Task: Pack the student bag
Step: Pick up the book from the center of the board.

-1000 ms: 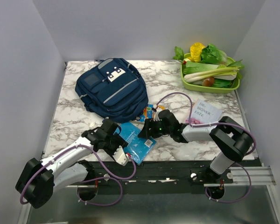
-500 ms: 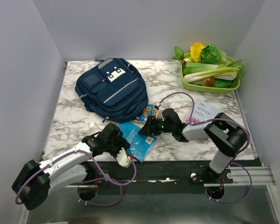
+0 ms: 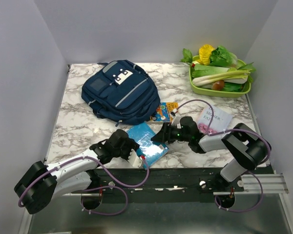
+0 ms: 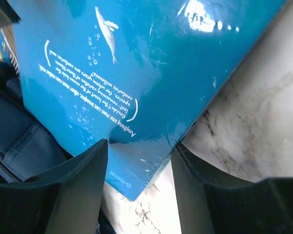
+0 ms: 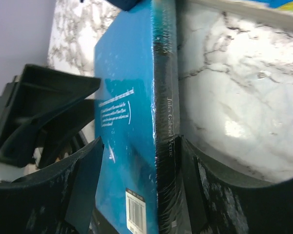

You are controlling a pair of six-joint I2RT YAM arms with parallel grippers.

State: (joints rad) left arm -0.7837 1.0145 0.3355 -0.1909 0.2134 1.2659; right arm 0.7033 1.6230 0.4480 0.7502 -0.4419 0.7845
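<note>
Bag (image 3: 119, 92) lies flat at the rear left of the table (image 3: 78, 131) in the top view, just beyond a blue book (image 3: 147, 145), with the left gripper (image 3: 136, 157) at the book's left corner and the right gripper (image 3: 158, 138) at its right edge. From the left wrist, the jaws stand open astride that corner, navy bag fabric alongside. From the right wrist, the jaws straddle the book, one finger on its cover, the other beside its spine.

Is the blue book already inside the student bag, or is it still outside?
Outside. The blue book lies on the marble table, on the near side of the student bag, not in it.
</note>
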